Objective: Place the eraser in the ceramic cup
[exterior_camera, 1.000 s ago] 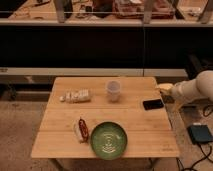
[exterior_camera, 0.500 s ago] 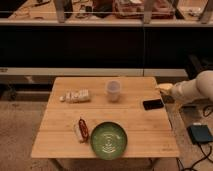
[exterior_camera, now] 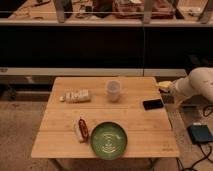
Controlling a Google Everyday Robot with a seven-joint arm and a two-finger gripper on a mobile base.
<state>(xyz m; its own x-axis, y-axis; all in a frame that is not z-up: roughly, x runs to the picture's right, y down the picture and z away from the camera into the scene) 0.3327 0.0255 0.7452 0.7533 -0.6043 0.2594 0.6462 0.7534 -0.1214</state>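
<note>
Eraser [exterior_camera: 153,104] lay ungrasped on bench [exterior_camera: 60,131]; your claw [exterior_camera: 164,86] hovered near it, grip indiscernible; you needed a grasp before cup [exterior_camera: 114,90].

My arm [exterior_camera: 198,82] is a thick, smooth white shell made of rounded, bulging segments, shaded grey along its underside. It narrows to my gripper [exterior_camera: 165,86], a small pale yellowish end piece, which is just off the right edge of the table [exterior_camera: 65,130].
</note>
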